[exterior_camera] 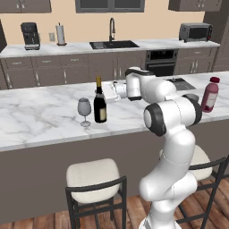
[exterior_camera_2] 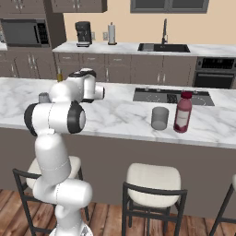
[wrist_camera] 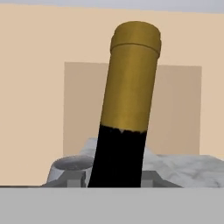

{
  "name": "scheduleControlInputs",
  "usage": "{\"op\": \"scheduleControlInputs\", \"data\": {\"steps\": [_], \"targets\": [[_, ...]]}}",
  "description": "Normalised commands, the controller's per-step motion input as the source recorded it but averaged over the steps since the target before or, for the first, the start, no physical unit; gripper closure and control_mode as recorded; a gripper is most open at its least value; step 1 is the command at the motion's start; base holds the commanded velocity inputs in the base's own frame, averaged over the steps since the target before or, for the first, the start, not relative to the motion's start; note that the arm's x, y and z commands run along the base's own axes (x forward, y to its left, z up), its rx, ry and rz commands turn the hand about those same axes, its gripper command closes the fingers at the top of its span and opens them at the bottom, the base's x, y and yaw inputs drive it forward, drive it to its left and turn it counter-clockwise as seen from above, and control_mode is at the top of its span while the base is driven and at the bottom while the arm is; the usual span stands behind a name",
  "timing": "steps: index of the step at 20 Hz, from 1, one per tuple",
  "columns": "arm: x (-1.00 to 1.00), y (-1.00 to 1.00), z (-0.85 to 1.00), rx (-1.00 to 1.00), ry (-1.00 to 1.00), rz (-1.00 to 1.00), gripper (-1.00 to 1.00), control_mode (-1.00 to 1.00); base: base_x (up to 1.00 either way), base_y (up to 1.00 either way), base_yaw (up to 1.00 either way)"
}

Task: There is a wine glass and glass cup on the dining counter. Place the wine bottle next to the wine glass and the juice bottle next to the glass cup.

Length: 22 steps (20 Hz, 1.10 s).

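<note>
Wine bottle (exterior_camera: 99,102) stands upright on the dining counter (exterior_camera: 40,117), just right of the wine glass (exterior_camera: 84,109). My gripper (exterior_camera: 108,91) is clamped narrow around the bottle, fingers level with its shoulder. Well to the right of the wine bottle, the juice bottle (exterior_camera_2: 183,112) stands just beside the glass cup (exterior_camera_2: 160,118).

Home kitchen: sink (exterior_camera: 114,44), oven (exterior_camera: 161,62), coffee maker (exterior_camera: 30,35), marble dining counter (exterior_camera: 40,117), stools (exterior_camera: 93,180).
</note>
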Motion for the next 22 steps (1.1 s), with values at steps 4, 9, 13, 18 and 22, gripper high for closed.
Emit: {"op": "scheduleControlInputs", "data": {"steps": [4, 9, 13, 18, 22], "targets": [[-0.07, 0.00, -0.17, 0.00, -0.10, 0.00, 1.00, -1.00, 0.00, 0.00, 0.00], [-0.14, 0.00, -0.25, 0.00, -0.06, -0.02, 1.00, -1.00, 0.00, 0.00, 0.00], [0.00, 0.00, -0.27, 0.03, 0.00, -0.06, 1.00, -1.00, 0.00, 0.00, 0.00], [-0.01, 0.00, -0.32, 0.08, 0.00, -0.08, 1.00, -1.00, 0.00, 0.00, 0.00], [-0.07, 0.00, -0.37, 0.06, 0.00, -0.07, 1.00, -1.00, 0.00, 0.00, 0.00]]}}
